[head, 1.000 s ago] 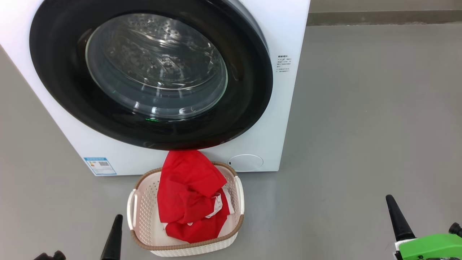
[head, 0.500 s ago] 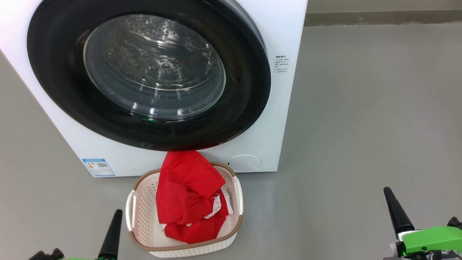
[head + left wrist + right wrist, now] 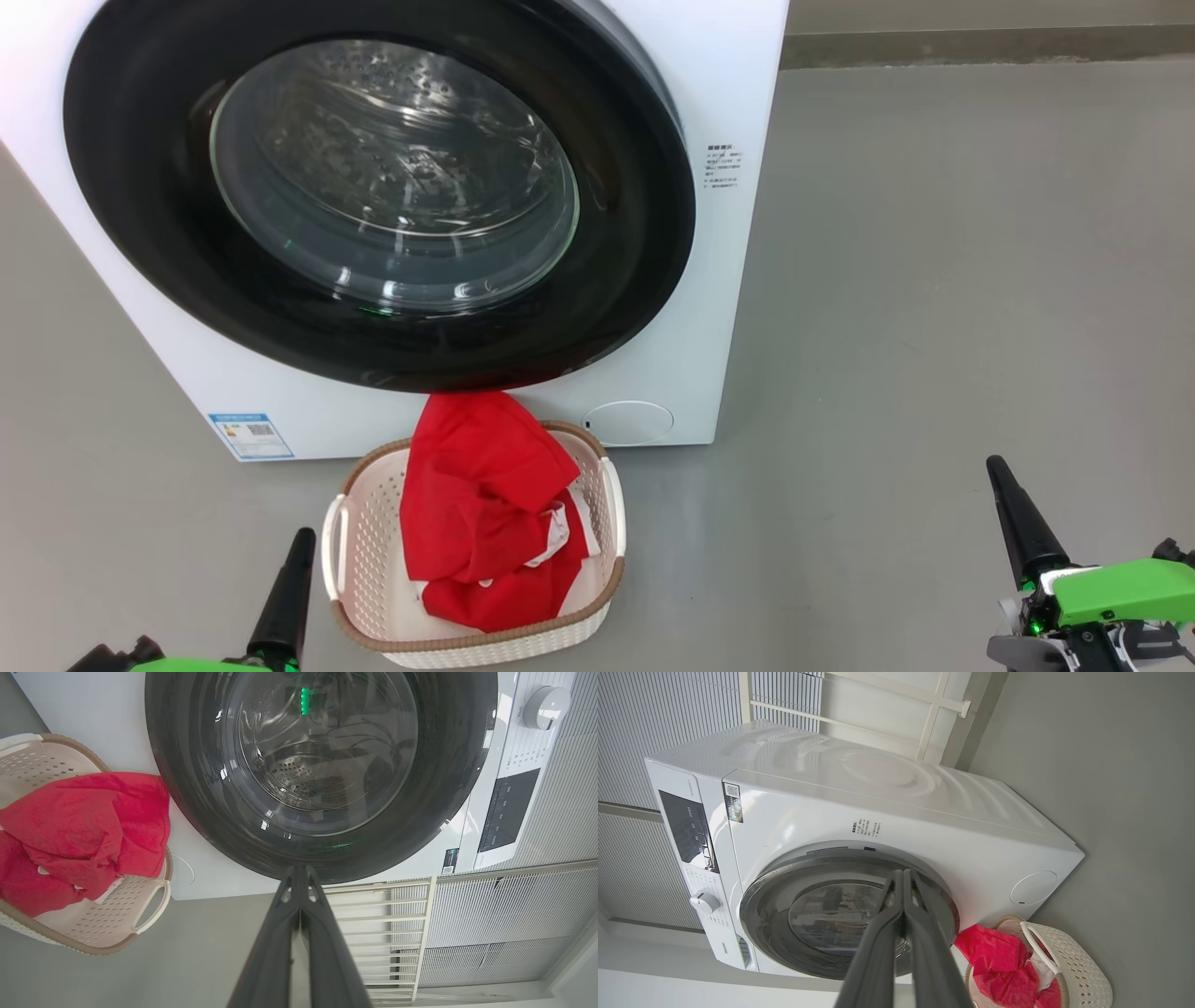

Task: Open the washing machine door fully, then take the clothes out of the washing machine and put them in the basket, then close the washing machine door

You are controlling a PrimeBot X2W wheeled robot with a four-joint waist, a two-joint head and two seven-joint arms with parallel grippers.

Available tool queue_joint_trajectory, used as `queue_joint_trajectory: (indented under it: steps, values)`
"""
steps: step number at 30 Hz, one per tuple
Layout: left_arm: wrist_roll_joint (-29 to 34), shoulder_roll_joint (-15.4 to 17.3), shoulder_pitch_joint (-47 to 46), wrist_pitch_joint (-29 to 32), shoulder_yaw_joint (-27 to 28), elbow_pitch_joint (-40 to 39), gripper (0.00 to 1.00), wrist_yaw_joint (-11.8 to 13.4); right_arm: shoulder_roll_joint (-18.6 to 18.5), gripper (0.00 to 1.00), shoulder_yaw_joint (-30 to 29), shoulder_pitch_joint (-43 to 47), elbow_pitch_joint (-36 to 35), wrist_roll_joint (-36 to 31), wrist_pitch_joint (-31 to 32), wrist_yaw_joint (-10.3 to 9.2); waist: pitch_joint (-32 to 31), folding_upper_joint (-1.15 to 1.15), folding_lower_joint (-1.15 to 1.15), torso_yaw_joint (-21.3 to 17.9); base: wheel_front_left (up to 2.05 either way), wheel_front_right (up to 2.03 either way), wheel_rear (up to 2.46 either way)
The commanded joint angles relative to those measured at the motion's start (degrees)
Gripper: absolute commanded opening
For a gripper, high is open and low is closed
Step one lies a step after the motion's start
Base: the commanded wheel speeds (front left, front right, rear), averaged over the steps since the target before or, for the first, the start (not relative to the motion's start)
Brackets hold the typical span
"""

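A: First entry, the load. Appearance?

B: Bright red clothes with white trim [image 3: 485, 504], crumpled in one heap inside the small cream perforated plastic basket with a brown woven-look rim [image 3: 369, 569]. The top of the heap rides over the far rim and reaches the lower edge of the big round door with its glossy black rim and bulging clear glass [image 3: 635, 280]. This door lies flat against the large white boxy washing machine [image 3: 738, 233]. The basket stands on the grey floor [image 3: 934, 280], just in front of the machine.

A: Change against a second ago?

B: The head camera has shifted slightly. Machine, basket and heap keep their places relative to one another. Both grippers stand higher in the head view, the right one more so, with more of its green wrist showing.

A: Grippers now?

B: The left gripper [image 3: 301, 551] has its fingers pressed together and empty. It sits just left of the basket, apart from it. The right gripper [image 3: 1001, 481] is likewise pressed together and empty, well to the right of basket and clothes. Neither touches the fabric.
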Motion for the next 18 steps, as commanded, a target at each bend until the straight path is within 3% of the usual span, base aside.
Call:
queue_joint_trajectory:
  steps: [1,12,18]
  values:
    - [-1.9,1.1,-2.6,0.5,2.0,-1.1,0.0,-0.4,-0.3,0.0,0.7,-3.0,-1.5,1.6,0.7,-0.04,0.0,0.0,0.0,0.0,0.0,0.0,0.0]
    - [-8.1,1.2,-3.5,2.2,2.5,-1.1,0.0,-0.4,-0.1,0.0,0.5,-4.4,-1.5,6.3,2.3,-0.04,-0.1,0.0,0.0,-0.3,0.0,0.0,0.0]
    - [-8.0,1.1,-3.5,2.3,2.5,-1.1,0.0,-0.4,-0.1,0.0,0.5,-4.4,-1.5,6.3,2.3,-0.04,-0.1,0.0,0.0,-0.3,0.0,0.0,0.0]
